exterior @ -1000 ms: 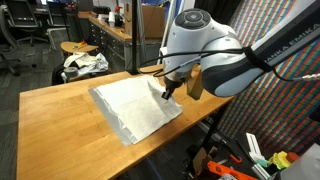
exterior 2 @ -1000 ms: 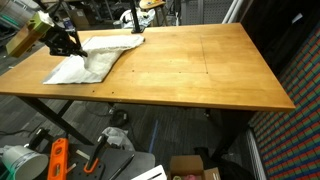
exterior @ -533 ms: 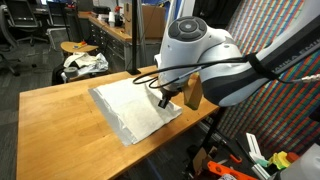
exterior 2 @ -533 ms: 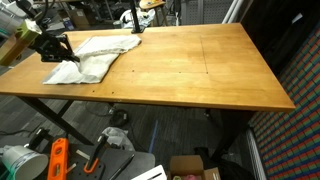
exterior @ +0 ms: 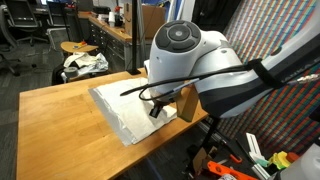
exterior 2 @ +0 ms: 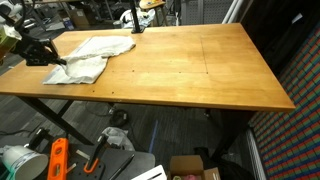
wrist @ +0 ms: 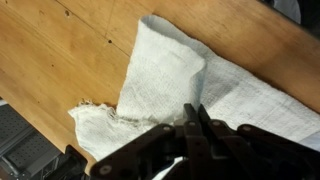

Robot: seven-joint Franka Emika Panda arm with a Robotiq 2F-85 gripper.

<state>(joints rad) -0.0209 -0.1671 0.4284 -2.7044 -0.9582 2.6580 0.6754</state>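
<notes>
Closest in, through the wrist view, we see the gripper point(wrist: 194, 120) with its two fingers pressed together, clamped on an edge of the white cloth point(wrist: 165, 75). We note that the cloth is doubled over itself just ahead of the fingers. A frayed corner lies flat to one side, and the fabric runs away diagonally across the wooden table point(wrist: 60, 50). In an exterior view the gripper point(exterior 2: 52, 57) sits low at one corner of the table point(exterior 2: 200, 70). From it the cloth point(exterior 2: 92, 58) spreads as a rumpled, partly folded sheet that rests on the tabletop near that corner. In an exterior view we find the arm point(exterior: 190, 60), bulky and white, leaning over the table's edge point(exterior: 50, 120). Its gripper point(exterior: 155, 110) pinches the cloth point(exterior: 120, 108) on the side nearest that edge, and the sheet lies flat on the wood behind it. Beside the table we make out an orange tool point(exterior 2: 57, 160) and a cardboard box point(exterior 2: 190, 168). Farther back stand a round stool point(exterior: 80, 47), a crumpled light bundle point(exterior: 85, 65) just beside it, and a workbench point(exterior: 105, 25) along the room.
</notes>
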